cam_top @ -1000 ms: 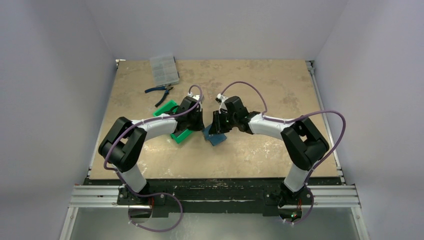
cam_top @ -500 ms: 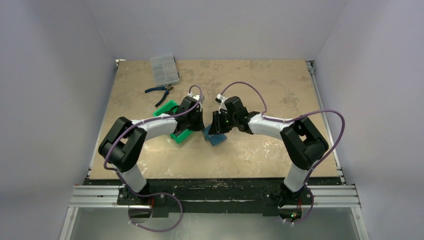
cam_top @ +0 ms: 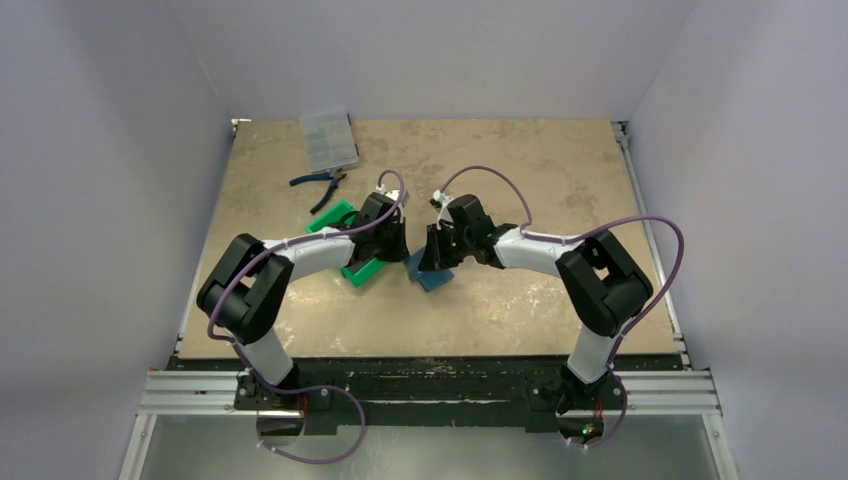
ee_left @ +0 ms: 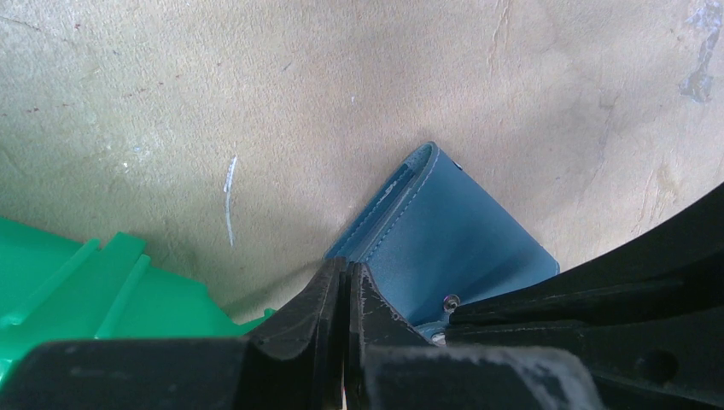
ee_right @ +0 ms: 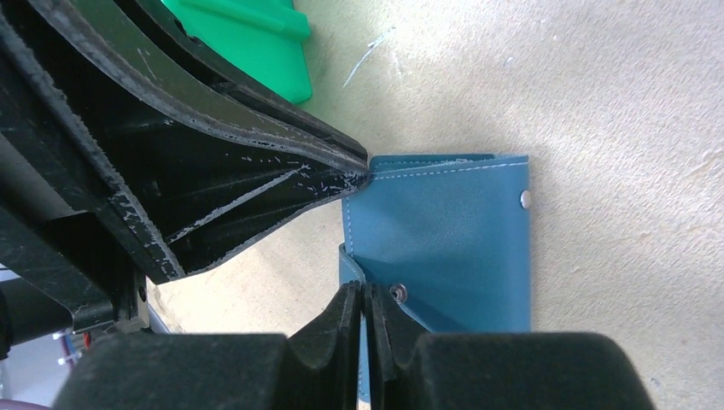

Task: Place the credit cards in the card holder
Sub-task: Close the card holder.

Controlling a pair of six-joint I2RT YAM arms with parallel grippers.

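The teal-blue card holder (cam_top: 434, 274) lies mid-table between my two grippers, partly unfolded, with its upper flap raised. My left gripper (ee_left: 348, 272) is shut, its tips pinching the corner of that flap (ee_right: 444, 205). In the top view the left gripper (cam_top: 404, 250) sits just left of the card holder. My right gripper (ee_right: 364, 290) is shut on the edge of the card holder's lower leaf, beside a small metal snap (ee_right: 397, 293). A strip of blue shows between its fingers. No credit cards show in any view.
A green plastic tray (cam_top: 331, 218) lies under the left arm, and its corner shows in the wrist views (ee_left: 85, 282) (ee_right: 248, 34). A clear compartment box (cam_top: 328, 138) and blue-handled pliers (cam_top: 318, 181) rest at the back left.
My right gripper's jaws have narrowed onto the card holder's edge. Both arms and the card holder stay almost where they were.
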